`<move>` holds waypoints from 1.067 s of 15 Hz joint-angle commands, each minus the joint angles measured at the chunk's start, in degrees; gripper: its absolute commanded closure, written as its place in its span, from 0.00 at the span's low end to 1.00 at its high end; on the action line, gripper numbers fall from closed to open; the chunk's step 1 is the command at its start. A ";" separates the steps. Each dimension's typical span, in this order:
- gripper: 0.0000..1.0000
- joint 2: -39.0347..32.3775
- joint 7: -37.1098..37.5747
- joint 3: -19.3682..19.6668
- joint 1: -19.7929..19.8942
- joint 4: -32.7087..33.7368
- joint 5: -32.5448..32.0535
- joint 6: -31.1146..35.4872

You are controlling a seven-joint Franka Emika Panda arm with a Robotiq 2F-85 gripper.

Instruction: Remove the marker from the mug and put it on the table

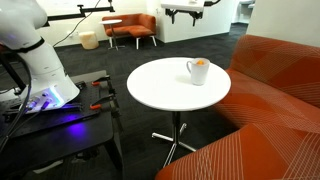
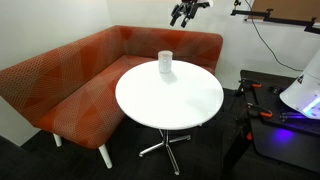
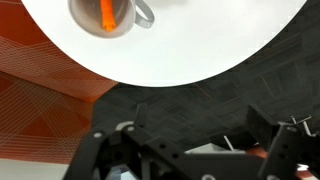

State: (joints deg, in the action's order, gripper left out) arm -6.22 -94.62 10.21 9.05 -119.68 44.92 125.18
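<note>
There is one large round white table [image 1: 150, 88] [image 2: 170, 105] [image 3: 205, 50], standing on one chrome pedestal [image 2: 168, 140]. On it stands one white mug [image 1: 197, 73] [image 2: 165, 63] [image 3: 86, 22] with one handle [image 3: 146, 16], and in the mug is one orange marker [image 1: 200, 63] [image 3: 107, 13]. Both exterior views show one orange corner sofa [image 1: 270, 95] [image 2: 70, 80]. One orange armchair [image 1: 135, 27] and one pale round item [image 1: 89, 40], too small to name, stand farther back in an exterior view. There is one robot arm [image 1: 35, 55] [image 2: 305, 90] with one gripper [image 2: 185, 13] [image 3: 190, 150], one black workbench [image 1: 60, 128] [image 2: 285, 138], and two red-handled tools [image 2: 263, 88] on that workbench.
</note>
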 commanded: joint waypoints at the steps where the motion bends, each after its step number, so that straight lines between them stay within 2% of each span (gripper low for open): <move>1: 0.00 -4.15 -2.90 -0.49 1.87 3.68 -0.39 0.09; 8: 0.00 -9.47 -9.13 -1.85 3.99 6.23 2.07 5.16; 12: 0.00 -11.53 -9.96 -3.42 4.25 5.78 4.14 11.17; 16: 0.00 -13.97 -9.62 -4.40 4.96 6.73 3.28 11.54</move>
State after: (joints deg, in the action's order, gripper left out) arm -18.19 -102.52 7.24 12.38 -114.72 47.60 136.27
